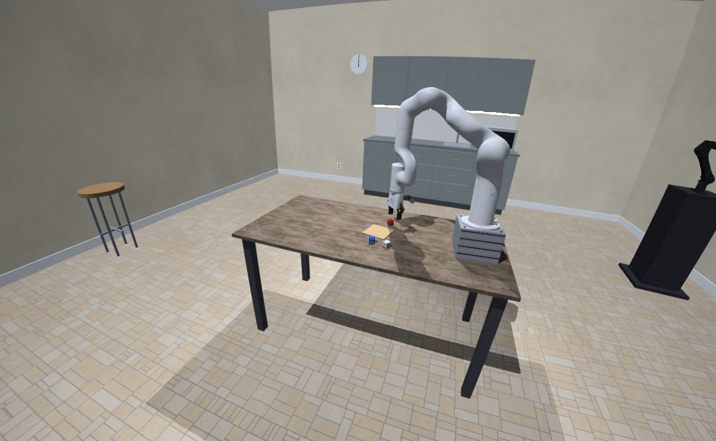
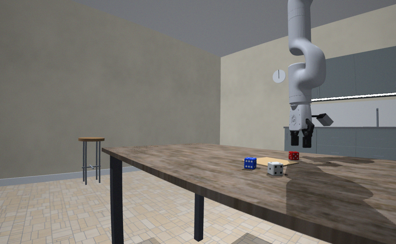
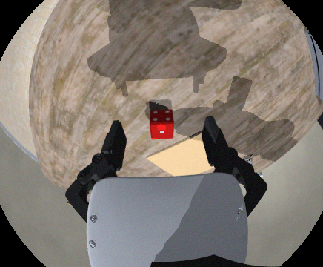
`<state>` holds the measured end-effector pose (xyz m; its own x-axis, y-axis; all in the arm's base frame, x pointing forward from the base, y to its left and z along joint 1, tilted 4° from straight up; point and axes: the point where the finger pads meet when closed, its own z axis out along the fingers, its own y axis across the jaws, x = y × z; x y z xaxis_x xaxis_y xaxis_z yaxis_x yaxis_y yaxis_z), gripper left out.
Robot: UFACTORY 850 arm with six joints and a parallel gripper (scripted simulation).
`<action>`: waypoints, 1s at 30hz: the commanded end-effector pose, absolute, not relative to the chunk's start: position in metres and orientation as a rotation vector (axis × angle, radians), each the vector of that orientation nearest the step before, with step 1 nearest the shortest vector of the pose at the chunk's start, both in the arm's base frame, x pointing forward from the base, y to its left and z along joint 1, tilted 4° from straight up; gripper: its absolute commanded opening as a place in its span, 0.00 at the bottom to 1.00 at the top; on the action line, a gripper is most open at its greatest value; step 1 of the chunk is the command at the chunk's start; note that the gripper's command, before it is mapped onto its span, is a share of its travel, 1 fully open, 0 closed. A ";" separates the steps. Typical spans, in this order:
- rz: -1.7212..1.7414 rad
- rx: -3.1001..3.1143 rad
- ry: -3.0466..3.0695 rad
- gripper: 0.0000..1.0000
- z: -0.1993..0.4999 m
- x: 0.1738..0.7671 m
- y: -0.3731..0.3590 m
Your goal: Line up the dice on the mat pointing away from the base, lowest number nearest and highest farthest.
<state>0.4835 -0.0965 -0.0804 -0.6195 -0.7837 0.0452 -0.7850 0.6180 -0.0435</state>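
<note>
The gripper (image 1: 394, 214) (image 2: 300, 141) (image 3: 163, 127) hangs above the red die (image 1: 390, 222) (image 2: 293, 155) (image 3: 161, 127), fingers wide and holding nothing, presumably spread to pass down either side of it. That die lies flat on the table (image 1: 316, 219) (image 2: 193, 169) (image 3: 69, 74), just beside the tan mat (image 1: 378, 231) (image 2: 270, 160) (image 3: 184, 156); the right-hand finger in the wrist view may come close to the mat's edge. The blue die (image 1: 372, 239) (image 2: 249, 163) and white die (image 1: 386, 244) (image 2: 275, 168) sit off its opposite side, apart, leaving the mat's surface free for the line.

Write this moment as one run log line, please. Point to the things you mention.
gripper (image 1: 394, 215) (image 2: 300, 146) (image 3: 163, 127): open, above red die (image 1: 390, 222) (image 2: 293, 156) (image 3: 161, 125) | blue die (image 1: 372, 240) (image 2: 249, 163), white die (image 1: 386, 244) (image 2: 275, 168): on table (image 1: 316, 227) (image 2: 193, 169) (image 3: 76, 85) | mat (image 1: 377, 231) (image 2: 272, 161) (image 3: 185, 156): no dice on it
</note>
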 end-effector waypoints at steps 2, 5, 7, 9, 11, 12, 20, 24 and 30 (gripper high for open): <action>0.102 1.363 -2.811 1.00 -0.081 0.484 -0.087; 0.102 1.363 -2.811 1.00 -0.081 0.485 -0.075; 0.102 1.363 -2.811 1.00 -0.082 0.485 -0.062; 0.102 1.363 -2.811 1.00 -0.084 0.486 -0.040; 0.102 1.363 -2.811 1.00 -0.085 0.487 -0.026; 0.102 1.363 -2.811 1.00 -0.085 0.487 -0.026; 0.102 1.363 -2.811 1.00 -0.089 0.490 0.048; 0.102 1.363 -2.811 1.00 -0.091 0.491 0.077; 0.102 1.363 -2.811 1.00 -0.093 0.492 0.102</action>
<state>0.4892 0.0861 -0.0922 -0.6183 -0.7849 0.0405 -0.7858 0.6163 -0.0522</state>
